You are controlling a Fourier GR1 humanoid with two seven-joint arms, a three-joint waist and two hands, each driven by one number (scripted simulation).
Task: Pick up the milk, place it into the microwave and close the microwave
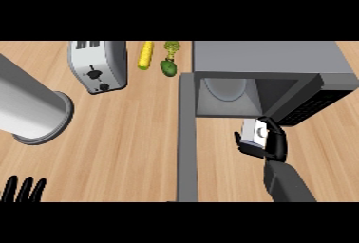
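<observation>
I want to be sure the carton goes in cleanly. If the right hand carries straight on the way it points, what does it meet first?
Probably nothing before the microwave cavity: the right hand, curled round the milk, points into the opening. Depth is unclear.

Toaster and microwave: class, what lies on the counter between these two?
In the head view, a corn cob and a green vegetable lie between the toaster and the microwave, near the counter's far edge. Nearer, the microwave's open door stands between.
</observation>
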